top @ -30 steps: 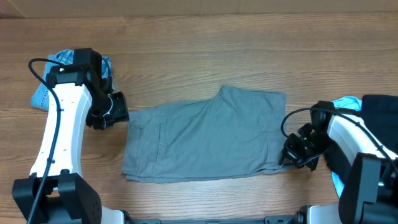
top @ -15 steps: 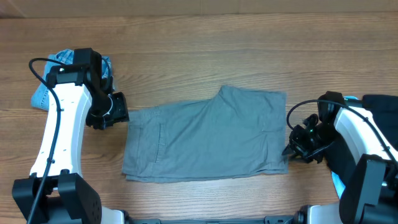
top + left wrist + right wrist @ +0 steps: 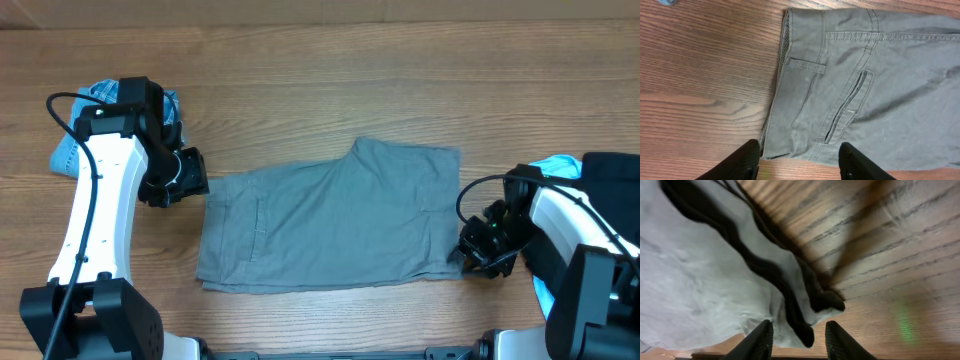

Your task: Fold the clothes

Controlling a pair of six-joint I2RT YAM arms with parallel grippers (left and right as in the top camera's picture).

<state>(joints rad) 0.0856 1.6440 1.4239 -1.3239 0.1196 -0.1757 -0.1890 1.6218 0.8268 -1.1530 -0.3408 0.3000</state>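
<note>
Shorts (image 3: 330,225) at bench (image 3: 330,80) front edge; my left hand (image 3: 800,162), right hand (image 3: 799,342) gape; right risks pinching one hem (image 3: 790,287) layer.

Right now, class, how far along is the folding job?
Done: the grey shorts lie flat, apparently halved leg over leg. In hand: left claw open by the waistband, right claw open at the hem, neither gripping. Left: the crosswise fold, and the crumpled blue garment.

Bright, even light overhead; right wrist view dim, shadowed, slightly soft.
</note>
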